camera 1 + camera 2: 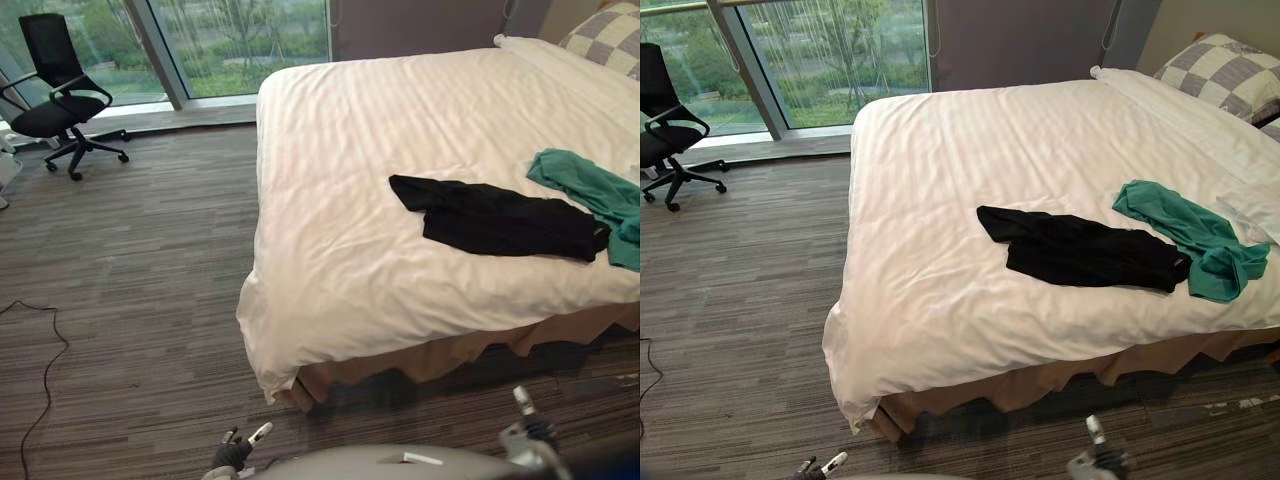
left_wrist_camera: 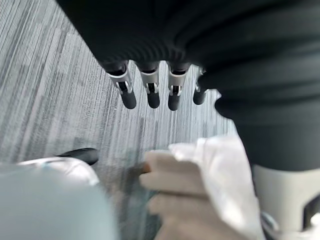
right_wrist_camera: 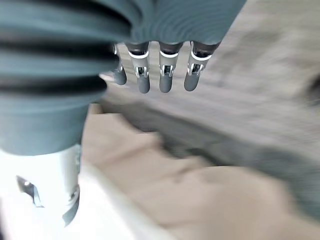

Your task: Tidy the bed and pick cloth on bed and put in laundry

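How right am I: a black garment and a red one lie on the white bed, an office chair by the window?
Almost. The right eye view shows a green garment, not a red one, beside the black garment. Both lie on the white bed, the office chair by the window.

Daylight from the window brightens the bed (shadow beneath)

The left hand and right hand hang low, fingers straight and loose.
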